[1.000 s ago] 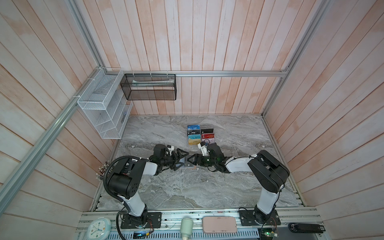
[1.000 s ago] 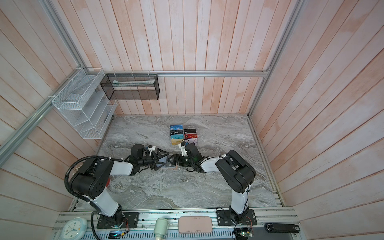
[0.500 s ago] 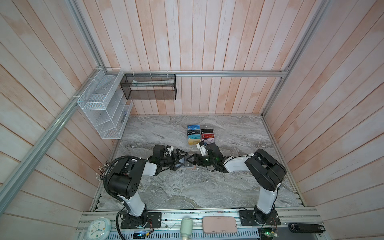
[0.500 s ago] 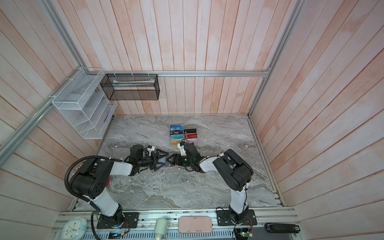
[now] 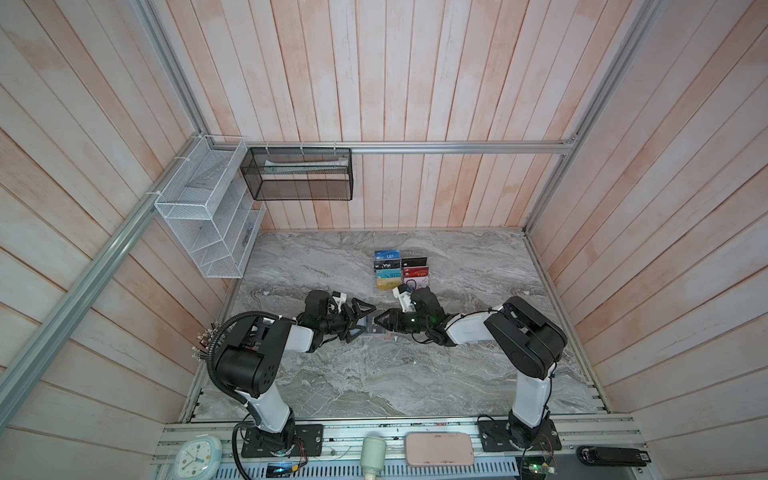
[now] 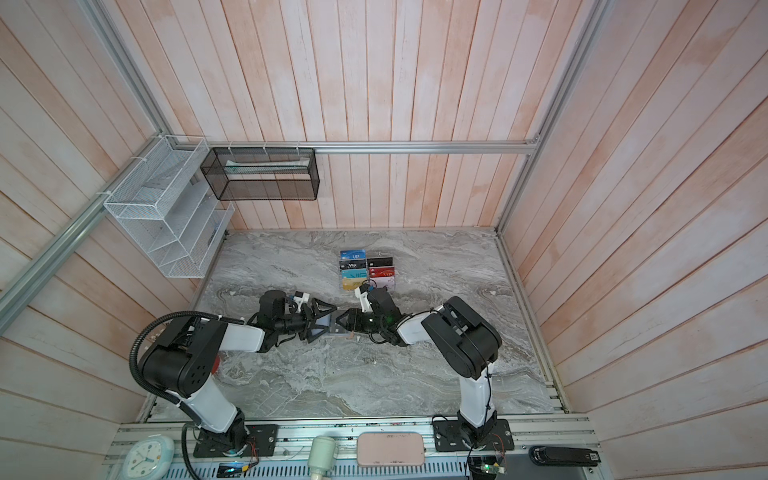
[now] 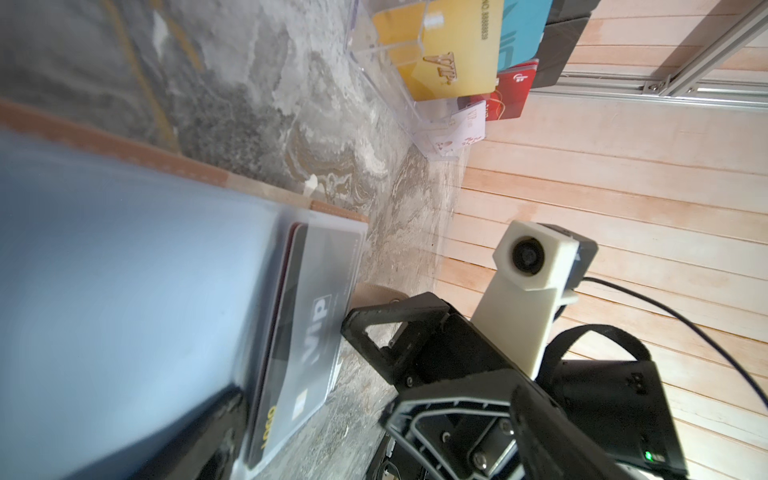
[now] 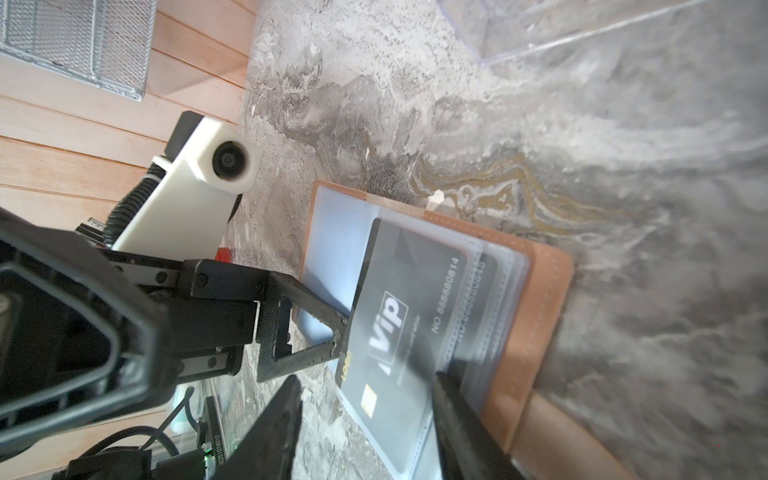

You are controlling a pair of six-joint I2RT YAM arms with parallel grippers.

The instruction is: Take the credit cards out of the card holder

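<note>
Card holder (image 8: pixel 544 299): tan, stitched, leather-look bifold, lying open and flat in the middle of the table (image 5: pixel 374 374), whose top is grey veined marble. It is sitting well away from every edge.
Clear sleeves (image 8: pixel 498 291): frosted plastic, fanning over a pale blue lining.
Black card (image 8: pixel 399 316): glossy and round-cornered, lying on the sleeves.
Left gripper (image 5: pixel 365 322): reaching in low with jaws gaping wide, holding nothing — one triangular finger is touching the card's edge.
Right gripper (image 8: pixel 366 375): facing it with jaws partly apart, straddling the card's near end and not clamping it.
Writing: the card is showing a white "Vip", then a number line starting "NO".

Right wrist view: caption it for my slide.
Right gripper, jaws open, straddles the black Vip card sleeved in the open tan card holder.
</note>
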